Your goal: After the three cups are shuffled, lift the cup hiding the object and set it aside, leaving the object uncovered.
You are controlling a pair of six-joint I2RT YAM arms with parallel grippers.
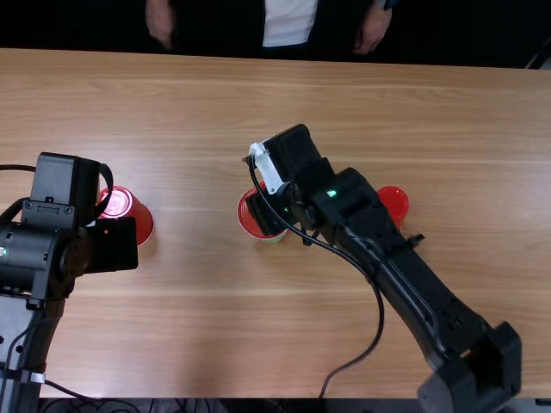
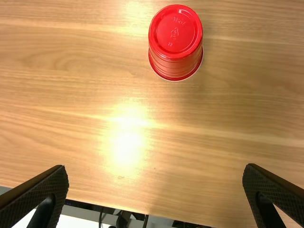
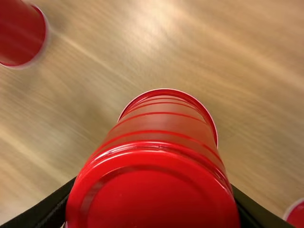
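Clamped on the middle cup (image 3: 161, 156) at mid-table: right gripper (image 1: 271, 215). Spread wide above the table (image 2: 71, 95): left gripper (image 2: 154, 190) — left cup (image 2: 175, 40) upside down just ahead. Beside the right arm (image 1: 413, 284): third cup (image 1: 394, 204).

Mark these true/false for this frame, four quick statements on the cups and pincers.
1. Three red cups are out: left cup, middle cup, right cup. True.
2. The right pincer grips the right cup. False: it is closed on the middle cup.
3. The left pincer is open and holds nothing. True.
4. The left cup lies on its side. False: it stands upside down, base up.
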